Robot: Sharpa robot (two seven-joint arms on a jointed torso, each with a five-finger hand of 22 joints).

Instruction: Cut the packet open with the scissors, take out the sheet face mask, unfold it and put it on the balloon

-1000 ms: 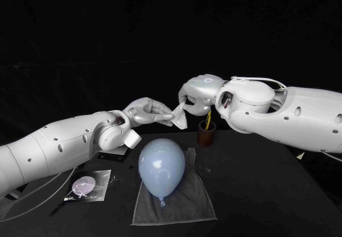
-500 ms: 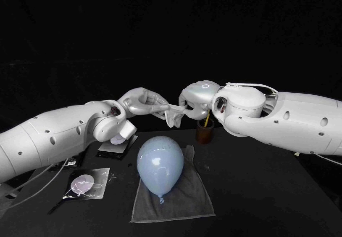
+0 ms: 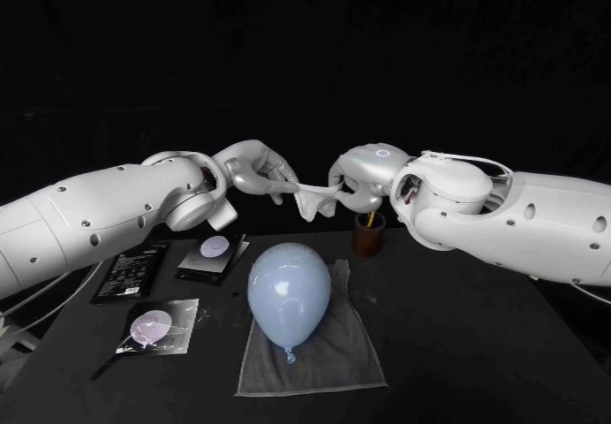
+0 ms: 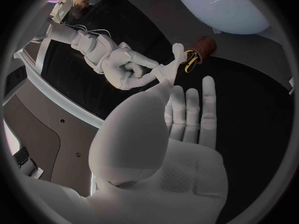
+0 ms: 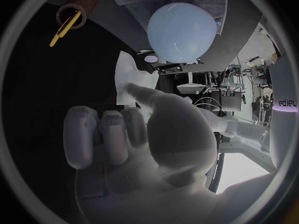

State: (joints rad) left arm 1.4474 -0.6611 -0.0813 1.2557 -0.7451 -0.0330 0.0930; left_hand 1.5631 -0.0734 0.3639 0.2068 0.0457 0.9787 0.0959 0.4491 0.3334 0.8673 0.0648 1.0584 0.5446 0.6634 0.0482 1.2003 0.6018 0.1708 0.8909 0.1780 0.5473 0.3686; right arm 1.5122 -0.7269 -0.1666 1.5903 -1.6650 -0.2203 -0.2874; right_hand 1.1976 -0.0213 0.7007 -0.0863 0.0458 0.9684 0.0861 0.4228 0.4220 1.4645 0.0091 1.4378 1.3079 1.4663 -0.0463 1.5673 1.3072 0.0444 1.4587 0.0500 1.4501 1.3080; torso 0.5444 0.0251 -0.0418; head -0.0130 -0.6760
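The main risk, as I judge it, is a tear. The mask is pulled into a thin band along its top edge between 2 pinches, and if the hands pull further apart the wet sheet could split there. A slip is the other danger. If either pinch lets go, the mask would swing off 1 hand in a wad and cling to itself, or drop onto the balloon folded. The balloon lies loose on a towel on the surface, so a sideways drag in laying the mask could roll it.

The left robot hand is raised at 11 o'clock from the balloon and pinches the mask's left end between thumb and a finger. Its other fingers are stretched out straight. The mask hangs in the air at 12 o'clock from the balloon, well above it, mostly bunched and only partly unfolded. The right robot hand, at 1 o'clock, has its fingers curled in and its thumb pressed over the mask's right end. Just below it stands a cup.
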